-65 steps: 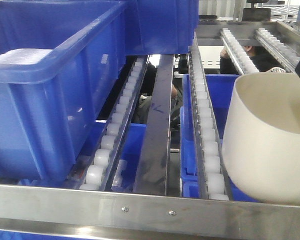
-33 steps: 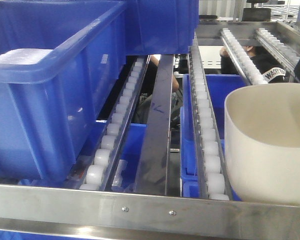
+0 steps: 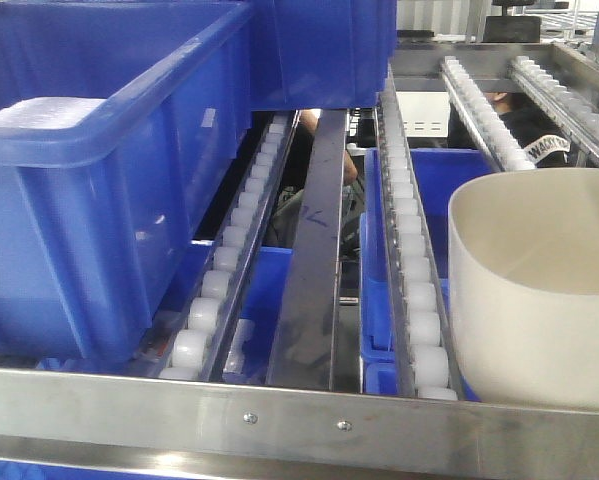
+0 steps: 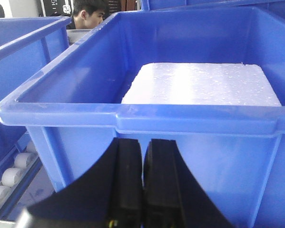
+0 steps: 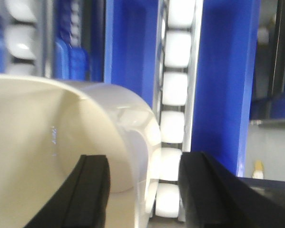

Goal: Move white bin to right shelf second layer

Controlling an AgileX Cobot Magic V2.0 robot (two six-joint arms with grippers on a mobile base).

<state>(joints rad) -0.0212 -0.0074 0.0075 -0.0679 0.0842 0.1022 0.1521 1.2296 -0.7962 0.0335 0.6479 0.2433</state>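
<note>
Front crossbar [image 3: 279,410] of the right shelf second layer nearest, two screws in it. Behind it, one white bin [image 3: 539,290] sitting upright at the right end on the roller rails [image 3: 411,260], mouth up. Right gripper [image 5: 142,190] straddles the bin's wall: one finger [image 5: 80,194] inside, the other outside by the rollers, spread, cannot tell if they touch the wall. One big blue crate [image 3: 99,180] on the left, one white foam block [image 4: 201,85] inside. Left gripper [image 4: 142,185] pressed together, holding nothing, just short of that crate's front wall. More blue crates [image 3: 434,190] on the level below, partly hidden. At least two people far back.
</note>
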